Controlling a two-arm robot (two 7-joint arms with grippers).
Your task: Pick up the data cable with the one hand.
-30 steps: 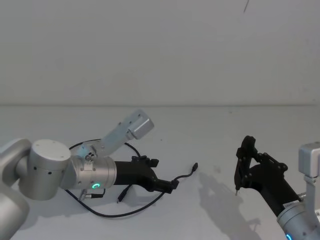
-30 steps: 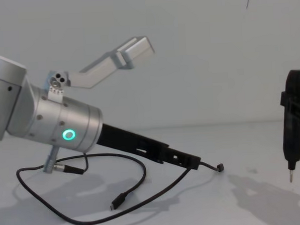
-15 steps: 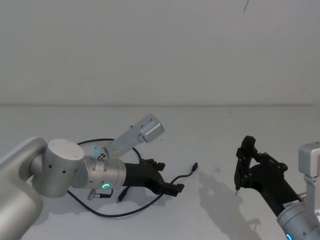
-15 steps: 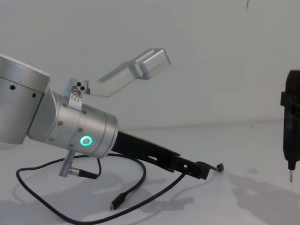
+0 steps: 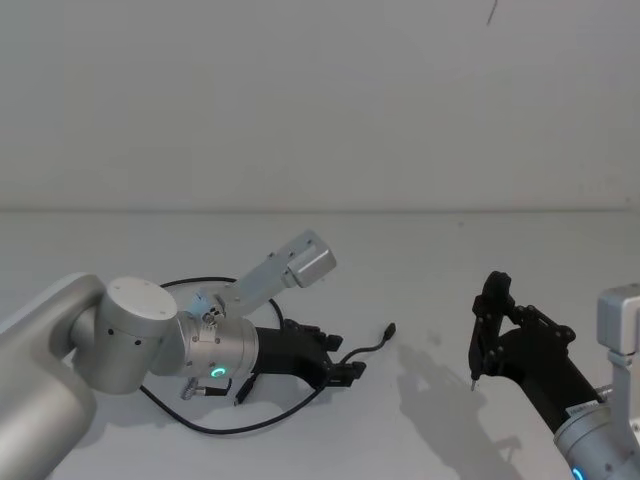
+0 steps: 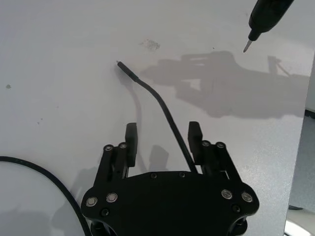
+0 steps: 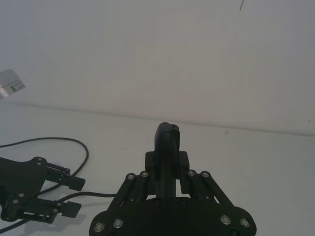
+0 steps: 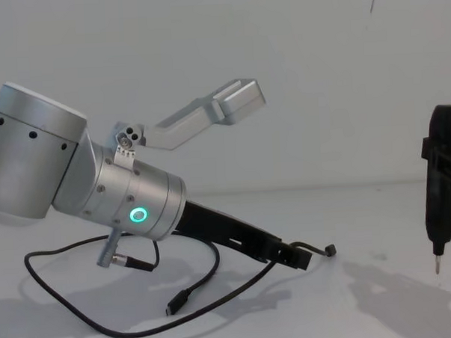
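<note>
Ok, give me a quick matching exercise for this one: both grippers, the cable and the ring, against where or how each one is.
Things:
1. left gripper
2. right gripper
3. cable
4. ring

States:
A. glowing green
B. closed on an upright black tool at the right, its tip above the table
C. open, one finger either side of the cable
D. looped on the table

Pairs: 1-C; 2-B; 3-D; 4-A
</note>
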